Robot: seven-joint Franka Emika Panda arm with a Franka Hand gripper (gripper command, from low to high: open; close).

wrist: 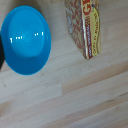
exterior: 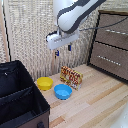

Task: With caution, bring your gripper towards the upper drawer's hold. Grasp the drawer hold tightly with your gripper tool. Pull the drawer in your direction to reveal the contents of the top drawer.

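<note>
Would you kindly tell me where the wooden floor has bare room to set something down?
Bare floor runs from the blue bowl toward the drawers. It is crowded where the yellow bowl, blue bowl and box cluster beside the black case.

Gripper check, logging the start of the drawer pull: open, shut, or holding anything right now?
Gripper: open and empty, fingers apart, hanging in the air above the blue bowl, well short of the drawer hold.

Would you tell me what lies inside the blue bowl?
The blue bowl looks empty in the wrist view: only glossy blue interior. What lies beneath it on the wooden floor is covered.
</note>
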